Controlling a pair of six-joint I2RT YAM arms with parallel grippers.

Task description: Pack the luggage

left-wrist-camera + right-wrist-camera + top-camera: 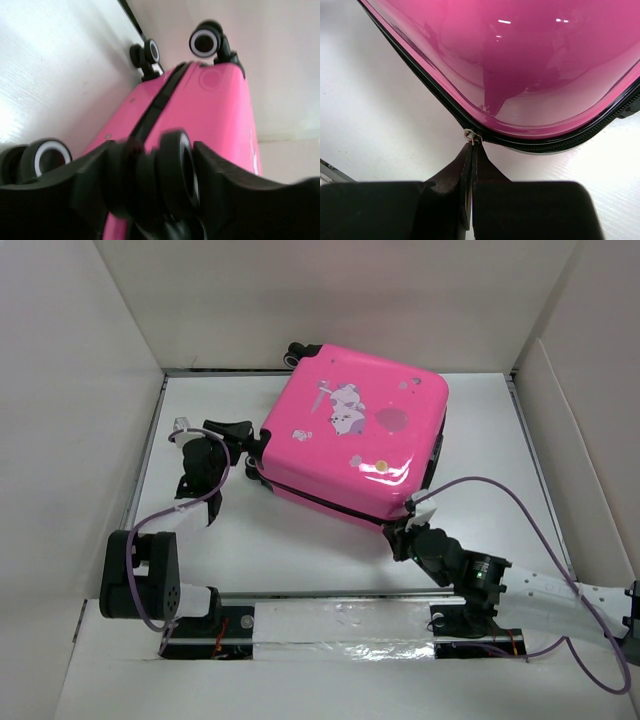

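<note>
Suitcase (355,435): one, pink, closed, lay flat mid-bench (300,550).
Wheels (205,42): four showed at its left end.
Left gripper (150,165): arm reached there; jaws straddled one wheel, hold unclear.
Right gripper (471,150): low at near corner; jaws clenched on zipper pull (471,136).

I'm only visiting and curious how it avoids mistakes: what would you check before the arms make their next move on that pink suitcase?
1. Both shells of the luggage closed together: ok.
2. The right tool pinches the zipper pull: ok.
3. A wheel sits between the fingers of the left tool: ok.
4. Firm grip on that wheel: cannot tell.
5. The zipper run all the way round: cannot tell.
</note>
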